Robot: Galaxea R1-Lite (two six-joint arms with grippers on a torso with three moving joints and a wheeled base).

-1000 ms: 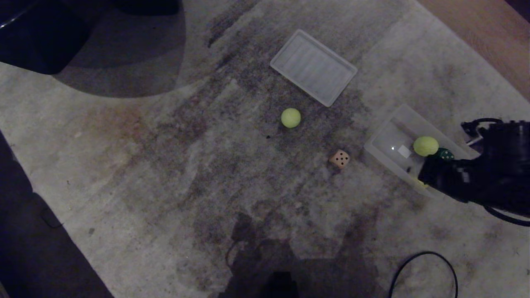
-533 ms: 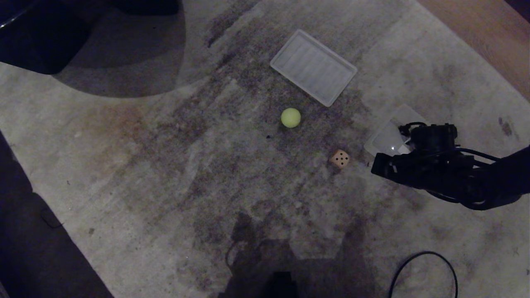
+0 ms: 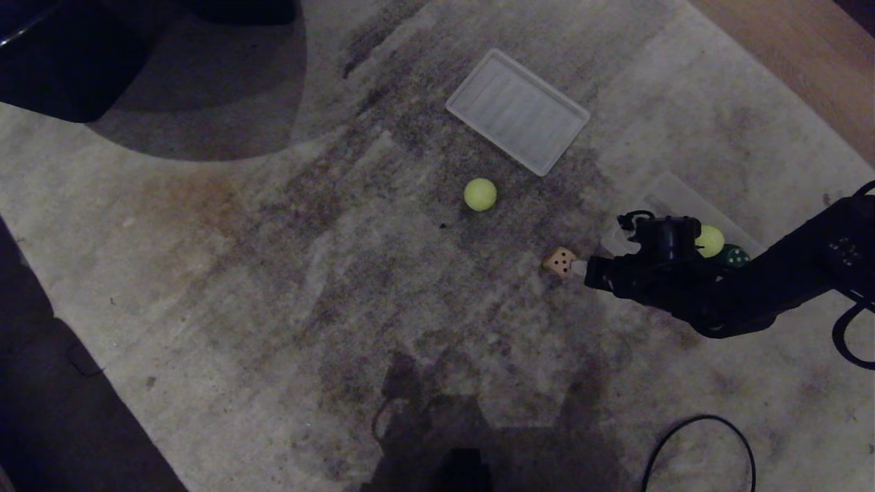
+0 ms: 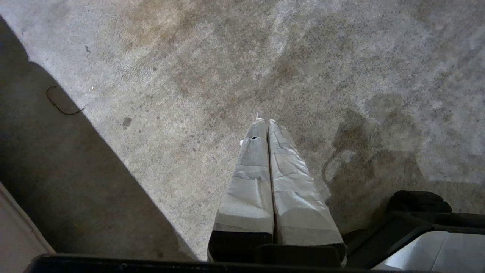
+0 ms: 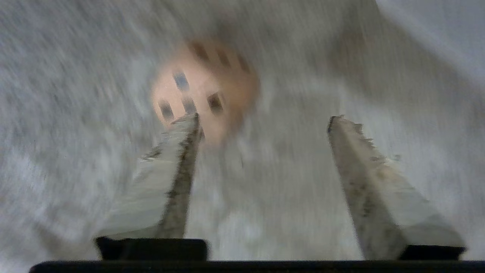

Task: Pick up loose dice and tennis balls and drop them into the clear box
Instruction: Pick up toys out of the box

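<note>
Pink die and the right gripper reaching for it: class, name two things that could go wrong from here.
1. The right gripper is open, but the pink die sits off to one finger's side, not between them; closing now could knock it away.
2. The right arm stretches over the clear box, which holds a tennis ball and a green die; dropping lower could bump it.

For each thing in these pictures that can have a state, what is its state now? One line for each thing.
Beige-pink die: loose on the carpet, not held.
Tennis ball on the carpet: loose, untouched.
Tennis ball in the box: inside.
Dark green die: inside the box.
Clear box: lid off, partly hidden by the right arm.
Lid: flat on the carpet.
Right end effector: open, empty, beside the beige-pink die.
Left end effector: shut, empty, parked.
</note>
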